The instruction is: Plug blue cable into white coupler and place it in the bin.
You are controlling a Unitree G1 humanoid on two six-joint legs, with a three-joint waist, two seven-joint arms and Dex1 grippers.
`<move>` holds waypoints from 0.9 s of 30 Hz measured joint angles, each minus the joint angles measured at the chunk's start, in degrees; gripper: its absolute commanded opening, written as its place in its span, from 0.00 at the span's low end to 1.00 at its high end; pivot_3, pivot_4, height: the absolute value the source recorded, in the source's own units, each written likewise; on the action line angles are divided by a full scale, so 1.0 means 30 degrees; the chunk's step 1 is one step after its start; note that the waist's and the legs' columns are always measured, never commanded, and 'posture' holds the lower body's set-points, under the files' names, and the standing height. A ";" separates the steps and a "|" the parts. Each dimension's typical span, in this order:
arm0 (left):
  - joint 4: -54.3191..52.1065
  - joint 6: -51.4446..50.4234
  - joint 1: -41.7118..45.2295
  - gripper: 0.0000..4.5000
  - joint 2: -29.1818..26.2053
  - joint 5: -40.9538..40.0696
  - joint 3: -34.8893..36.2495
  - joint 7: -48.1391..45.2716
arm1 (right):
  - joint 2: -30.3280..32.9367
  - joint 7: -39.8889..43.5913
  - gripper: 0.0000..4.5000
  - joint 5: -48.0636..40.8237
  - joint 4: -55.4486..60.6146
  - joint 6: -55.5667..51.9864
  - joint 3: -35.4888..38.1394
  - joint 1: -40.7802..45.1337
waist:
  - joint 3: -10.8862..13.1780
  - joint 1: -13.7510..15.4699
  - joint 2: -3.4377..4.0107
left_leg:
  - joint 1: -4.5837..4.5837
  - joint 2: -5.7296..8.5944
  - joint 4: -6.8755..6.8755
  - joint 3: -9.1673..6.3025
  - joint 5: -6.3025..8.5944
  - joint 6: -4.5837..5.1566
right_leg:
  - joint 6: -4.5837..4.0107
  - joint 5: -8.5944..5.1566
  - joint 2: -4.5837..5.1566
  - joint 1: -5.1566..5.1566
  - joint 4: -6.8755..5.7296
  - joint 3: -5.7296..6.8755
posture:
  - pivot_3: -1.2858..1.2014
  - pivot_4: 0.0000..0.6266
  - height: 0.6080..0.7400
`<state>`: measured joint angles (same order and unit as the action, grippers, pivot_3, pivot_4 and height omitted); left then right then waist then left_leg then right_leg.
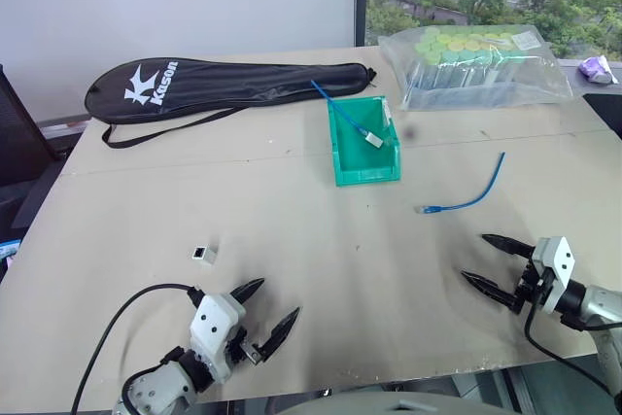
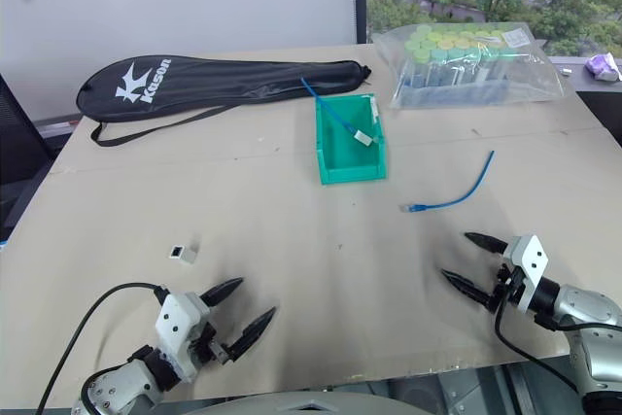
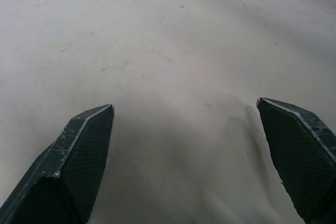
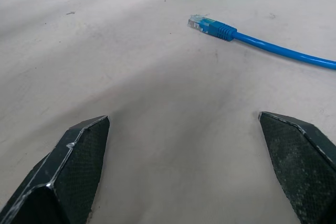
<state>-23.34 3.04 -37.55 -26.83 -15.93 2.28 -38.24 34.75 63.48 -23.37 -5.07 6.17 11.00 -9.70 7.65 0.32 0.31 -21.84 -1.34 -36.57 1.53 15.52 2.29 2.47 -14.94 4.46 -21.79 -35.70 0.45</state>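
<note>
The short curved blue cable [image 1: 469,197] lies on the table right of centre, its clear plug [image 4: 198,22] pointing left. The tiny white coupler [image 1: 203,253] sits alone on the left side of the table. At the back centre stands the green bin [image 1: 363,143], holding a straighter blue cable with a white block on its end. My left gripper [image 1: 272,304] is open near the front edge, a little in front of and right of the coupler. My right gripper [image 1: 478,259] is open in front of the blue cable, with nothing between its fingers.
A black racket bag [image 1: 224,87] lies along the back left of the table. A clear plastic bag of green-capped tubes [image 1: 476,63] rests at the back right. The table's front edge runs just below both grippers.
</note>
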 measured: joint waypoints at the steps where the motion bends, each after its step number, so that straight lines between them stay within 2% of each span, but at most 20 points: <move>1: 0.0000 0.0000 0.0000 0.99 0.0000 0.0000 0.0000 0.0000 | 0.0000 0.0000 1.00 0.0000 0.0000 0.0000 0.0000 -0.0001 | 0.0000 0.0001 0.0000 | 0.0000 0.0000 0.0000 0.0000 0.0000 0.0000 | 0.0000 0.0000 -0.0001 0.0000 0.0000 0.0000 | 0.52 0.24 1.00; 21: -0.0168 -0.0698 0.0910 0.99 -0.0402 -0.0033 -0.0131 -0.0239 | 0.0104 0.0347 1.00 0.0115 -0.1082 0.0568 0.0000 0.0460 | 0.0035 0.0150 -0.0062 | -0.0004 -0.0013 -0.0185 -0.0016 0.0000 0.0001 | 0.0004 0.0006 -0.0055 0.0036 -0.0067 -0.0004 | 0.52 0.24 1.00; 24: -0.0354 -0.1301 0.1290 0.99 -0.1089 -0.0487 0.0003 -0.0704 | 0.0342 0.0387 1.00 0.0131 -0.1038 0.0075 -0.0112 0.0951 | 0.0053 0.0146 -0.0059 | -0.0006 -0.0017 -0.0203 -0.0021 -0.0001 0.0002 | 0.0001 0.0009 -0.0056 0.0033 -0.0086 -0.0002 | 0.52 0.24 1.00; 27: -0.1564 -0.3326 0.2249 0.99 -0.2590 -0.1545 -0.0185 -0.1707 | 0.0829 0.0261 1.00 0.0435 -0.0754 -0.1207 -0.0837 0.2825 | 0.0175 0.0104 -0.0075 | -0.0029 -0.0022 -0.0224 -0.0023 -0.0003 0.0003 | -0.0014 0.0024 -0.0082 0.0014 -0.0112 -0.0004 | 0.52 0.24 1.00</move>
<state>-28.03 -6.94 -30.80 -34.60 -20.56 1.72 -43.36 37.24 64.26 -22.06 -7.33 2.55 8.49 -1.23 8.18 0.64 0.08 -21.92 -1.40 -37.24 1.46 15.51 2.30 2.43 -14.86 4.21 -21.75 -36.04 0.44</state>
